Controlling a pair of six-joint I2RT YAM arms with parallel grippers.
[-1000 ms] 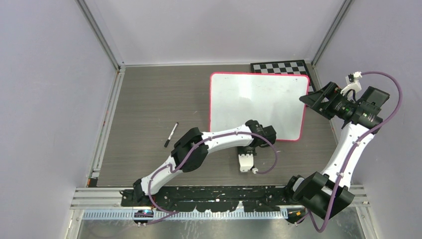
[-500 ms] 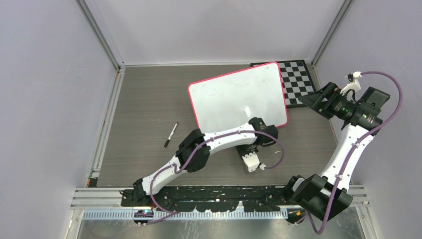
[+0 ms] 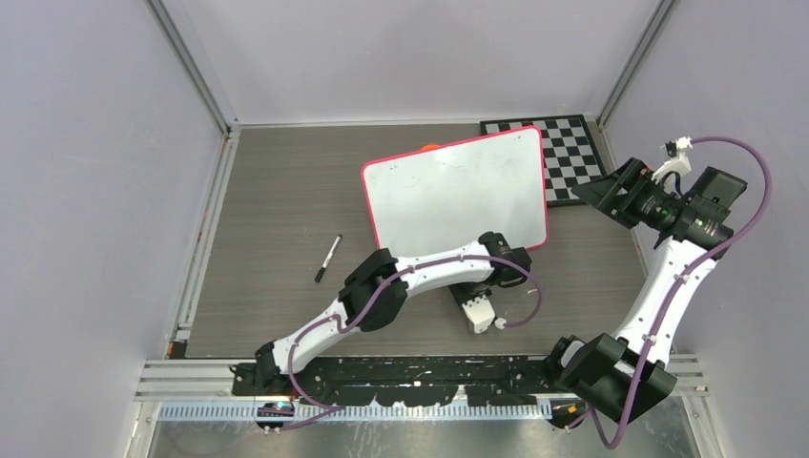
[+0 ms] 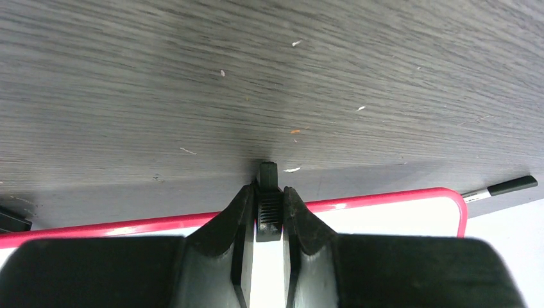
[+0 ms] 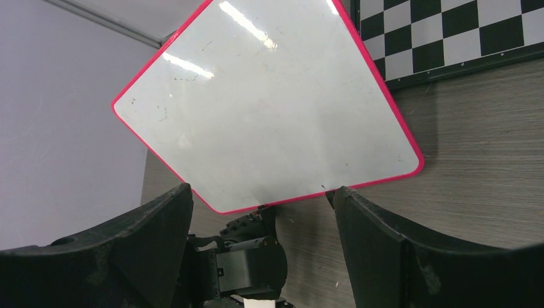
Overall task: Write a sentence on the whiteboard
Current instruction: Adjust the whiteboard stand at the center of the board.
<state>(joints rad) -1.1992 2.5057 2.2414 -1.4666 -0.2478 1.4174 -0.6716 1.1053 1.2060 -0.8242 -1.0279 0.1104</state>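
The whiteboard (image 3: 456, 191) lies tilted on the table, its right part over the checkerboard's edge. It also shows in the right wrist view (image 5: 269, 115) and in the left wrist view (image 4: 385, 215). Its face is blank apart from faint smudges; no sentence shows. My left gripper (image 3: 480, 254) is at the board's near edge, shut on a small black clip (image 4: 268, 191) on the pink-red rim. My right gripper (image 3: 599, 191) is open and empty, held in the air to the right of the board, which shows between its fingers (image 5: 262, 191).
A black marker pen (image 3: 328, 258) lies on the table left of the board, also in the left wrist view (image 4: 507, 187). The checkerboard (image 3: 572, 157) lies at the back right. A small red object (image 3: 431, 147) peeks out behind the board's far edge.
The whiteboard has turned and slid left off most of the checkerboard, dragged by my left gripper on its near edge. My right gripper has stayed in place.
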